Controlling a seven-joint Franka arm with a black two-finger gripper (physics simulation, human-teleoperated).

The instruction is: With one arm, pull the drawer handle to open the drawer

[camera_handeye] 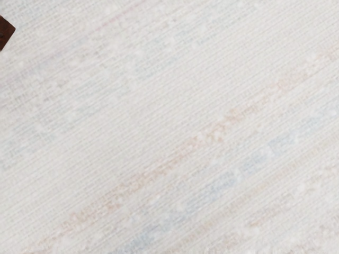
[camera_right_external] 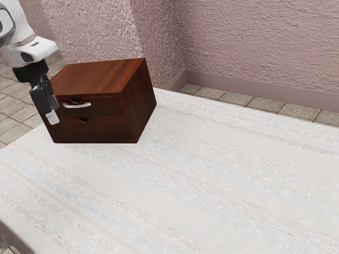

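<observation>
A dark wooden cabinet [camera_right_external: 100,100] stands on the table at the exterior view's left, with two drawers in its front. The upper drawer [camera_right_external: 90,106] carries a curved silver handle [camera_right_external: 77,105] and sits flush with the front. My gripper [camera_right_external: 51,115] hangs pointing down just in front of the cabinet's front face, off the handle's end toward the exterior view's left and slightly lower. It is apart from the handle. In the wrist view a small dark brown corner of the cabinet [camera_handeye: 4,32] shows beyond the table cloth under my hand.
The white woven tabletop [camera_right_external: 201,174] stretches wide toward the exterior view's right and front. A tiled floor [camera_right_external: 16,111] lies past the table's left edge, and rough pink walls [camera_right_external: 254,37] stand behind.
</observation>
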